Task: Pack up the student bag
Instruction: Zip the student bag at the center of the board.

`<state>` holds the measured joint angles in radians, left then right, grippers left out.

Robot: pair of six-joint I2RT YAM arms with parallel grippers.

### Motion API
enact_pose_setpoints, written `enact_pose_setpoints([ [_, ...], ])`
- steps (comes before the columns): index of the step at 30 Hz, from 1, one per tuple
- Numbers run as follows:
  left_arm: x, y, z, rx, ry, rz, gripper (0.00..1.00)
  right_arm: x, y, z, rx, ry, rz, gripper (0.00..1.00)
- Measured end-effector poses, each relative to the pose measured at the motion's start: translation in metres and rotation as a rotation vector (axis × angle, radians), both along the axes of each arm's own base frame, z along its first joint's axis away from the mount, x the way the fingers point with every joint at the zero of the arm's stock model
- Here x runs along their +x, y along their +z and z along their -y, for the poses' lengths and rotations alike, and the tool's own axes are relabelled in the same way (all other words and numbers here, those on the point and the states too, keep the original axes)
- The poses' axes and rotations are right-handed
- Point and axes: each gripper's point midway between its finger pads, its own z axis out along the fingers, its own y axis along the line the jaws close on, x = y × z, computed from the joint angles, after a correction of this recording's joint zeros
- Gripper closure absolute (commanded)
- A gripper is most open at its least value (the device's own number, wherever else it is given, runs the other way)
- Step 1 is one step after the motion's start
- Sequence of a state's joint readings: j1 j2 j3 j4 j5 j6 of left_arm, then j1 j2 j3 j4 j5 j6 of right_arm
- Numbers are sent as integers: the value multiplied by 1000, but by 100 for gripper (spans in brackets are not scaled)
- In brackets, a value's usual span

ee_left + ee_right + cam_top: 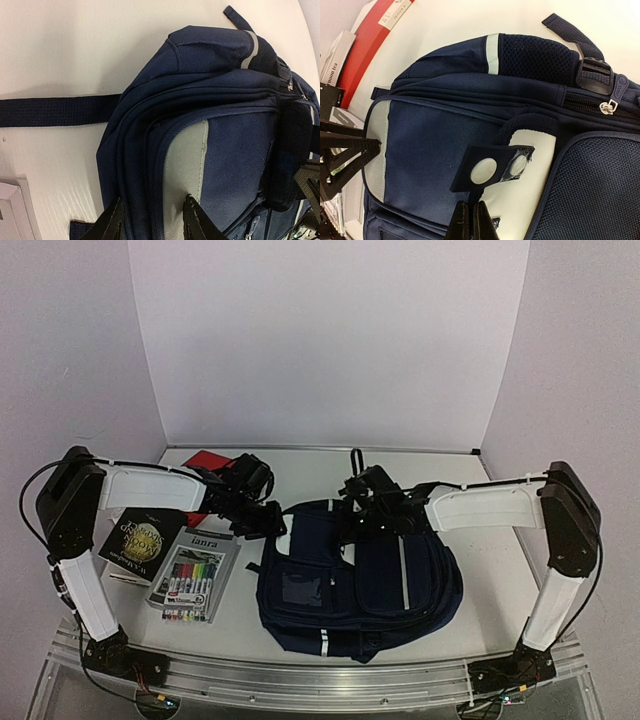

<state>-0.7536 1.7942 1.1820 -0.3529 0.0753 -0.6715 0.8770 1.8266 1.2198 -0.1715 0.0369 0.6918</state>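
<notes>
Two arms bend inward over the white tabletop (490,580) in the overhead view. Both meet the far end of the student bag (355,585), which lies flat at the middle of the tabletop with its striped pockets facing up. The left hand (268,523) sits at the bag's far left corner and the right hand (357,523) at its top edge. Left of the bag lie a marker pack (195,580) and a black book (140,538) with gold lettering. A red box (205,458) lies farther back.

From the left wrist, the left hand's fingers (112,225) stand partly apart astride the bag's rim, with navy zip folds and a strip of grey lining (182,165) between them. Whether they actually pinch the fabric I cannot tell. A dark strap (55,111) runs flat across the tabletop.

From the right wrist, the right hand is closed, its fingertips pressed together over the grey lining, just below a navy tab (492,167) carrying two round silver discs. A buckle (592,75) and a zip pull (608,106) sit along the bag's upper side.
</notes>
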Motion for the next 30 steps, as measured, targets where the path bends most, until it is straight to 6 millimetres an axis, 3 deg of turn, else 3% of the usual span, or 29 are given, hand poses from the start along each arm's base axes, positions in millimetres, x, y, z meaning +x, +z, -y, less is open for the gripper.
enact_pose_setpoints([
  [13,3,-2,3,-13,8,4,63,8,-33,-19,-77,31,-19,100],
  [14,3,-2,3,-12,8,4,63,9,-34,-20,-81,35,-21,97],
  [17,5,-2,1,-12,13,3,61,12,-38,-26,-80,45,-24,73],
  [21,6,-3,1,-15,21,1,59,14,-33,-38,-53,74,-12,55],
  [26,5,-3,1,-28,27,-1,54,10,-21,-42,-20,101,-10,43],
  [30,2,5,2,-57,25,-2,44,2,5,-33,9,103,8,39],
])
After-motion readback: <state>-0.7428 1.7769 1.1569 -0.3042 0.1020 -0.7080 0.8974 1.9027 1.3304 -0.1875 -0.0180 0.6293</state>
